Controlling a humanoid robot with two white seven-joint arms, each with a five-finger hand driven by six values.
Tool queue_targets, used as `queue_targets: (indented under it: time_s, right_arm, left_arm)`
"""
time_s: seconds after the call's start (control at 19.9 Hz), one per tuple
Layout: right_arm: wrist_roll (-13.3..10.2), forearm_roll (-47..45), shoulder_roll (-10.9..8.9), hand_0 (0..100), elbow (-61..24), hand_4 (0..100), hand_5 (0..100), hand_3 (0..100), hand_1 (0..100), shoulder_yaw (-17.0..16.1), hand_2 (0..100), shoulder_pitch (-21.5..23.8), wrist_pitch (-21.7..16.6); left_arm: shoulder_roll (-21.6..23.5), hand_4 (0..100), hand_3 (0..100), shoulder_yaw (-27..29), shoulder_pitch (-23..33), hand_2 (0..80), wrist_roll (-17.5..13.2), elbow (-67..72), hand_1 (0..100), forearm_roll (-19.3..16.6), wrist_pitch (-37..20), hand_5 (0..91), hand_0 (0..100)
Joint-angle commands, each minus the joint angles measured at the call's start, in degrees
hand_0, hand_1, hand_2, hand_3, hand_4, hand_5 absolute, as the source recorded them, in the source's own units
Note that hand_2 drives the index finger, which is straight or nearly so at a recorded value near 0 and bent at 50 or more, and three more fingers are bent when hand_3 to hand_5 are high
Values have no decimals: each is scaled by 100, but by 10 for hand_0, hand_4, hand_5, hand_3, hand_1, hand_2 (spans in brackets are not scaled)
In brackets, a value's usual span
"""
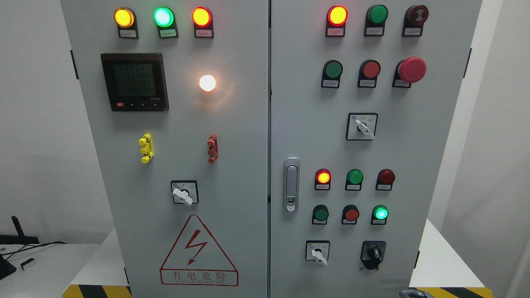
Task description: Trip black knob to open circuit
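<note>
- Grey hand [414, 293] barely entering at bottom right edge; finger state impossible to tell.
- Black knob [373, 251] mounted low right on cabinet door [414, 157], handle roughly upright.
- Recommended: square pinch on handle, clean turn, clear of neighbouring white selector [318, 253].

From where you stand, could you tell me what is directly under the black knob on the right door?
Below the black knob there is only bare grey door panel, then a small grey shape at the picture's bottom edge, too cropped to identify.

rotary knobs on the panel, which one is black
The black knob at the lower right of the right door; the other three knobs have white handles.
</note>
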Motion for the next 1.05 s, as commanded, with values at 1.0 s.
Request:
queue_targets:
  time_s: [1.0]
  right_arm:
    - [268, -1446, -666, 0, -1539, 191, 209, 241, 0, -1111, 134, 1575, -225]
  left_arm:
    - [-6, 0, 0, 0, 0, 0, 3, 0, 389, -176, 3, 0, 120]
